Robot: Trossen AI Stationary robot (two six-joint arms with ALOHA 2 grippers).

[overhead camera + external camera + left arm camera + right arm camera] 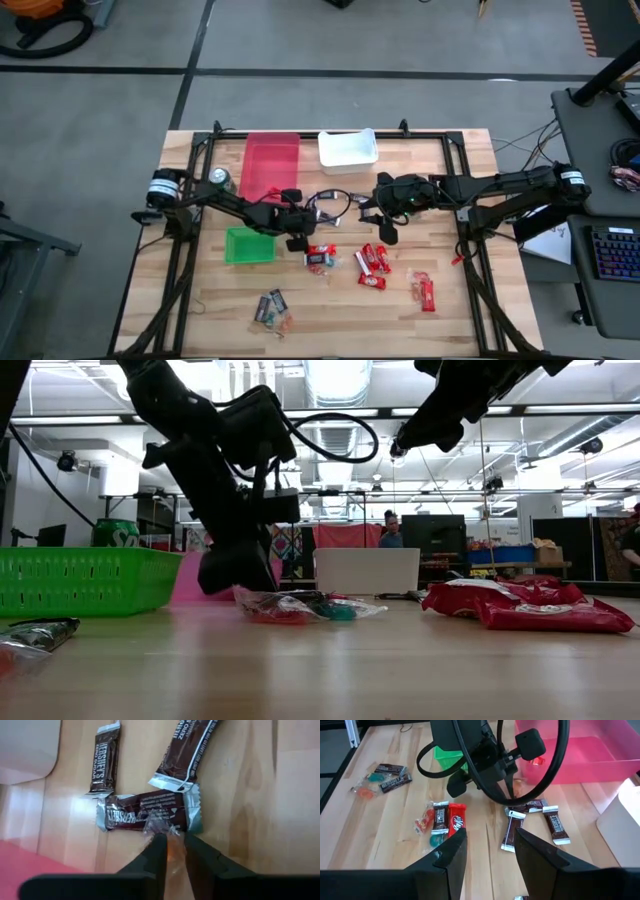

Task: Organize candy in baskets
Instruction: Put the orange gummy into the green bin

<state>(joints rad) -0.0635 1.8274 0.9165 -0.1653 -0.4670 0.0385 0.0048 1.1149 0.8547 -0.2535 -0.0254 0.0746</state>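
Observation:
My left gripper is down at the table's middle, just right of the green basket, shut on a small clear-wrapped orange sweet. Three dark mini bars lie flat just beyond its fingertips. My right gripper hangs open above the table, right of centre, with nothing between its fingers. More candy lies flat on the wood: red-wrapped bars, a mixed heap and a near group. The red basket and white basket stand at the far edge. My left gripper pinches the orange sweet between its two fingertips; its crinkled clear wrapper sticks out just past them. The fingers slant down from the table's left side. The sweet is at table level, against the long side of a dark bar.
A green soda can stands left of the red basket. More red bars lie near the right. A black frame borders the wooden table. Bare wood lies along the near edge at the right.

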